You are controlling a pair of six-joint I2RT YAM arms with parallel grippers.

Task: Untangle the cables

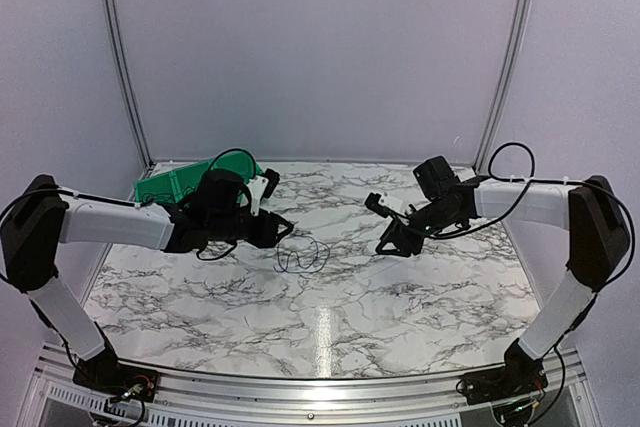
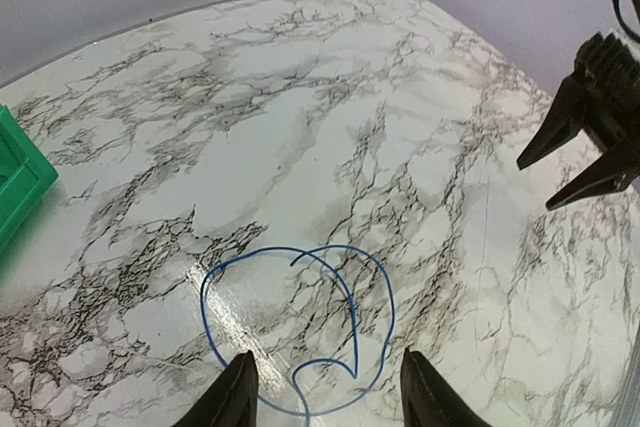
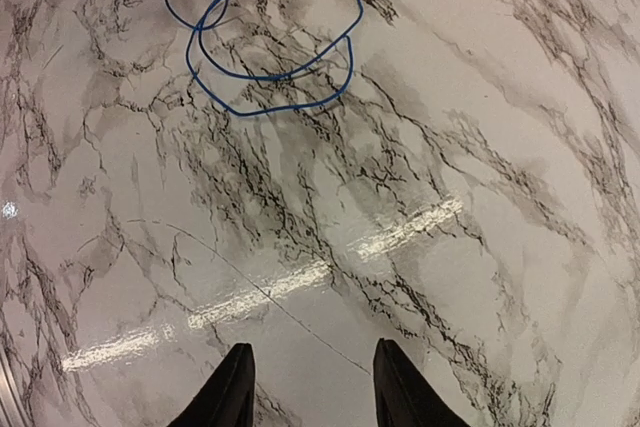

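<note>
One thin blue cable (image 1: 300,258) lies in a loose double loop on the marble table (image 1: 330,327), left of centre. My left gripper (image 2: 328,355) is open well above the table, beside that cable (image 2: 269,249); one end lies below the fingers and is not held. My right gripper (image 3: 312,345) is open and empty over bare marble, well to the right of the cable (image 3: 285,108). In the top view the left gripper (image 1: 283,230) is next to the loop and the right gripper (image 1: 388,245) is apart from it.
A green bin (image 1: 170,185) stands at the back left behind the left arm, its corner (image 2: 15,182) showing in the left wrist view. A hair-thin dark line (image 3: 250,287) crosses the marble under the right gripper; I cannot tell whether it is a wire.
</note>
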